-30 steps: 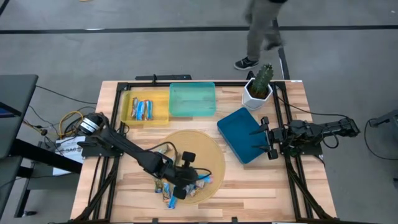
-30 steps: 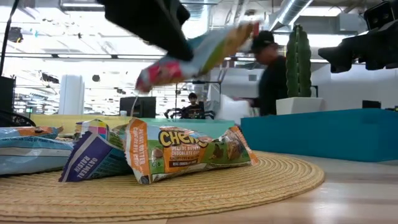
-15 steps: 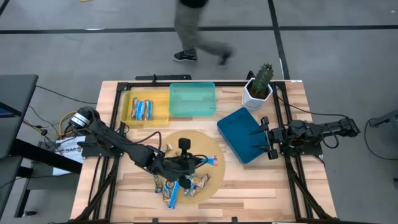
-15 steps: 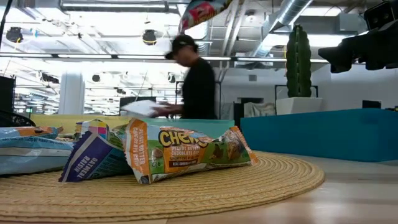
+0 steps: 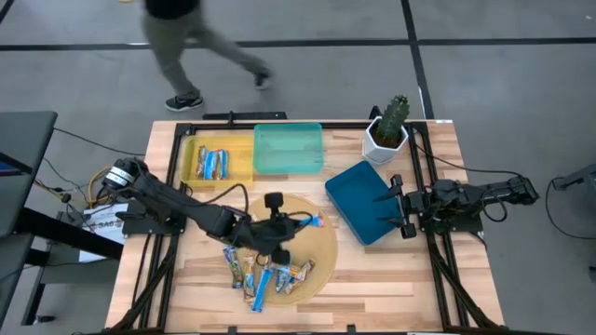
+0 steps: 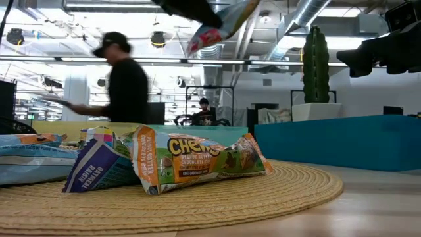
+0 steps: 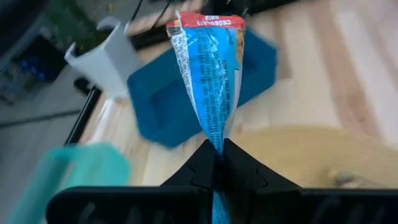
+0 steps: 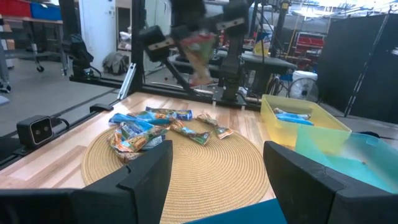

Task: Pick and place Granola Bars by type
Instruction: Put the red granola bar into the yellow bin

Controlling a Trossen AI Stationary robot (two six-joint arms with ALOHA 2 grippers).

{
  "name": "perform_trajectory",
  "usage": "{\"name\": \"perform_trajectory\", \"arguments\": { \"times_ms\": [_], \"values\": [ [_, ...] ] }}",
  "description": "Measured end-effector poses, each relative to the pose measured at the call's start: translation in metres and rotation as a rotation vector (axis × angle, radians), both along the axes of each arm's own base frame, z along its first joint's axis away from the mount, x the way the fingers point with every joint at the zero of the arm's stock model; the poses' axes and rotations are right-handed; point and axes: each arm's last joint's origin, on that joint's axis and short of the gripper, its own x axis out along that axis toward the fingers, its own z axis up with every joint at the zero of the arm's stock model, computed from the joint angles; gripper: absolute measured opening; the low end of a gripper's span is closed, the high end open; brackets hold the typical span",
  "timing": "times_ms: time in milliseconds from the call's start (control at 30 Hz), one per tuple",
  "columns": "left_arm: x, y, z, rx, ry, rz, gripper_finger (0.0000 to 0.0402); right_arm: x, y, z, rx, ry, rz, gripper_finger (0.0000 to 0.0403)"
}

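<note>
My left gripper [image 5: 291, 226] hangs over the round woven mat [image 5: 321, 244], shut on a blue-wrapped granola bar [image 7: 208, 74]. The bar sticks out past its fingers toward the dark blue tray [image 5: 365, 200] and shows high up in the low view [image 6: 220, 23]. Several more bars [image 5: 265, 274] lie in a loose pile on the mat's near-left part, among them an orange and green one [image 6: 197, 161]. Blue bars [image 5: 212, 163] lie in the yellow tray [image 5: 240, 172]. A teal tray [image 5: 289, 149] stands beside it. My right gripper [image 5: 402, 207] waits open at the table's right side. My left gripper pinches the blue bar near one end [image 7: 216, 142] between its two fingers, where the wrapper is squeezed flat. The fingers slant down toward the table's right side and lie along the bar. The bar reaches out beyond the fingertips, lifted clear above the mat.
A cactus in a white pot [image 5: 388, 130] stands at the far right corner, behind the dark blue tray. A person [image 5: 186, 46] walks on the floor beyond the table's far edge. Bare wood lies along the near edge and at the near right.
My left gripper has risen from the pile toward the table's far edge and tipped up nearer to level, staying shut on the blue bar, which is now well clear of the mat. The person behind the table has walked from right to left.
</note>
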Motion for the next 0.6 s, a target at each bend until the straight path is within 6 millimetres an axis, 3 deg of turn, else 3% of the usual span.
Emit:
{"name": "perform_trajectory", "arguments": {
  "times_ms": [233, 600],
  "values": [
    [-0.022, 0.042, -0.009, -0.048, -0.008, 0.131, 0.0010, 0.000, 0.000, 0.000, 0.000, 0.000, 0.000, 0.0244],
    [-0.089, 0.108, -0.030, -0.160, -0.082, 0.408, 0.0007, 0.000, 0.000, 0.000, 0.000, 0.001, 0.001, 0.0244]
  ]
}}
